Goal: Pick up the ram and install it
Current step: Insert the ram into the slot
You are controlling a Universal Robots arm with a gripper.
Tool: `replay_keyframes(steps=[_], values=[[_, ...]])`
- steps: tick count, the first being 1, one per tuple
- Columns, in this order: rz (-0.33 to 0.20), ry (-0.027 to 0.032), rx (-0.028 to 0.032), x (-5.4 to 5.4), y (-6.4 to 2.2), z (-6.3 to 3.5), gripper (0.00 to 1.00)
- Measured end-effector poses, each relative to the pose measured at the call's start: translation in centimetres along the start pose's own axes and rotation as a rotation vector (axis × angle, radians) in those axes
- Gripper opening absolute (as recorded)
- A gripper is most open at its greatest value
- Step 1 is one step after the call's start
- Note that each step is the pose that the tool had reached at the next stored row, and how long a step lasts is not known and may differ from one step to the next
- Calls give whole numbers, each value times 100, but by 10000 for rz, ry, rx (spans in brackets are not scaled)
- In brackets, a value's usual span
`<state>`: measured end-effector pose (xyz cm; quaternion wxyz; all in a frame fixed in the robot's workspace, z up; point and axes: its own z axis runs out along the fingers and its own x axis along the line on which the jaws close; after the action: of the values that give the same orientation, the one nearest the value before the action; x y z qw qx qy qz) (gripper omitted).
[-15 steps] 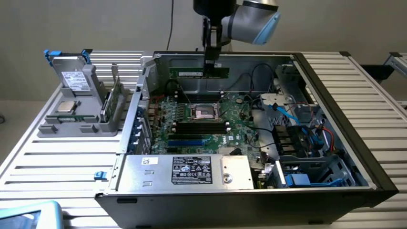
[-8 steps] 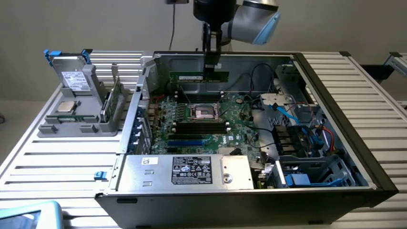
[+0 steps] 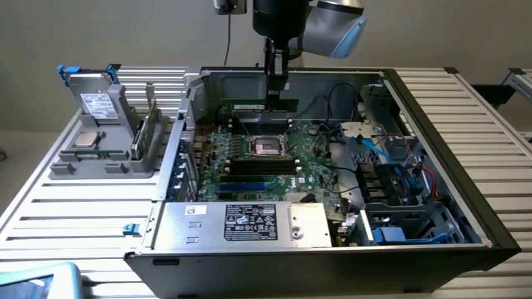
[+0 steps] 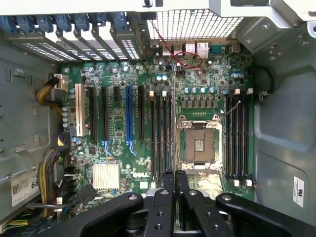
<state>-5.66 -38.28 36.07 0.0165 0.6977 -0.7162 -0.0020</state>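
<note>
1. Here, on the exterior view's left of the processor socket point(image 3: 268, 146), a grey holder point(image 3: 99, 163) stands well apart from it.
2. Above and just beyond the socket hangs the ram point(image 3: 253, 104) — level, long edge down, held in the air.
3. The gripper point(image 3: 278, 94) has its fingers point(image 4: 168, 192) pinched together on the stick's upper edge — in the wrist view the ram shows edge-on, just beside the socket.

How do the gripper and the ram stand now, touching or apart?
Touching. In the exterior view the gripper pinches the top edge of the green ram, which hangs from it inside the case.
</note>
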Motion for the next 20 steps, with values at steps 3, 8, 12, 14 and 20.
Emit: replay_keyframes(steps=[3,8,12,14,20], values=[[0,0,0,0,0,0,13],[2,64,1,-9,-1,45,13],[1,78,2,-15,-2,74,13],[2,82,0,-17,-2,103,13],[2,108,-44,-18,-15,186,13]])
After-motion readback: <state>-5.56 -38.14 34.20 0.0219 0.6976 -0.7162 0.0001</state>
